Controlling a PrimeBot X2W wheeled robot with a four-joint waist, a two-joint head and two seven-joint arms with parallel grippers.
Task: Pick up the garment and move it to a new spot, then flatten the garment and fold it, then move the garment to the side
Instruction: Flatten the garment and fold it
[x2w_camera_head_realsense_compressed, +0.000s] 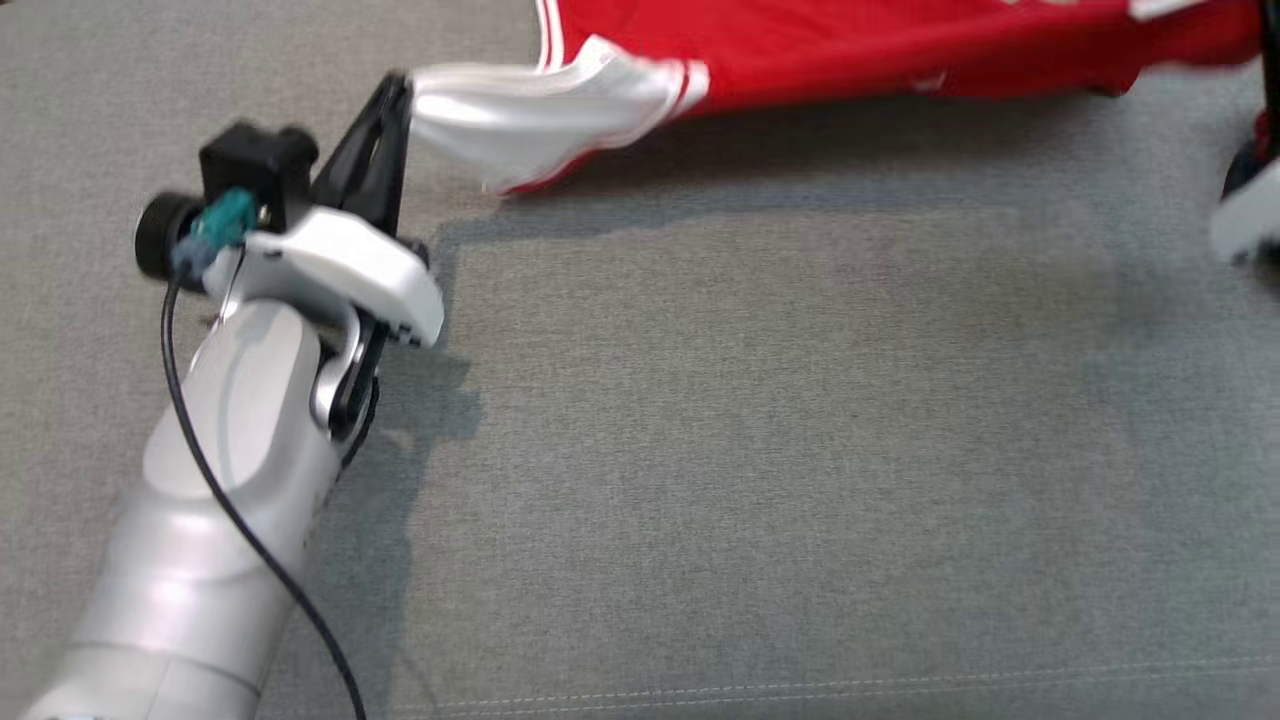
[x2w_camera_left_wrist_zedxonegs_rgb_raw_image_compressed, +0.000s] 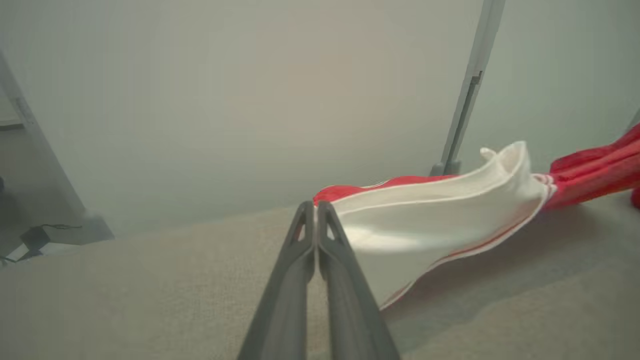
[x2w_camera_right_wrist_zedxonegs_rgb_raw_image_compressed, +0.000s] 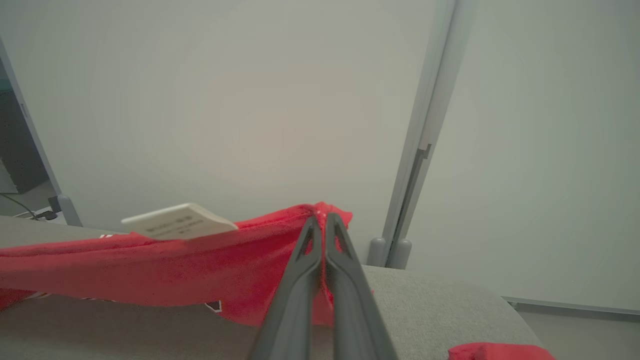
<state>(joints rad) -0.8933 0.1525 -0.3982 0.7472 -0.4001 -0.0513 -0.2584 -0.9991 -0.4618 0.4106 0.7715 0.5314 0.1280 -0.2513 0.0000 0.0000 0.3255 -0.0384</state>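
**Q:** What lies at the left?

**A:** My left pincer (x2w_camera_head_realsense_compressed: 400, 88), at the end of its pale forearm (x2w_camera_head_realsense_compressed: 230, 450). Its two dark fingers are pressed together on the edge of the white sleeve (x2w_camera_head_realsense_compressed: 530, 115).

**Q:** And the middle?

**A:** The red garment (x2w_camera_head_realsense_compressed: 850, 50) runs from that sleeve across the far part of the grey fabric-covered worktop (x2w_camera_head_realsense_compressed: 760, 420). It is pulled out long between my two pincers, with its shadow falling on the cloth below. A pale label (x2w_camera_right_wrist_zedxonegs_rgb_raw_image_compressed: 180, 221) sticks out along its upper edge.

**Q:** And the right?

**A:** My right pincer (x2w_camera_right_wrist_zedxonegs_rgb_raw_image_compressed: 324, 219), fingers closed together, grips the garment's red edge. The fabric bunches at the tips and hangs down beside the fingers. Beyond it stand a plain wall (x2w_camera_right_wrist_zedxonegs_rgb_raw_image_compressed: 225, 100) and a grey upright post (x2w_camera_right_wrist_zedxonegs_rgb_raw_image_compressed: 425, 140).
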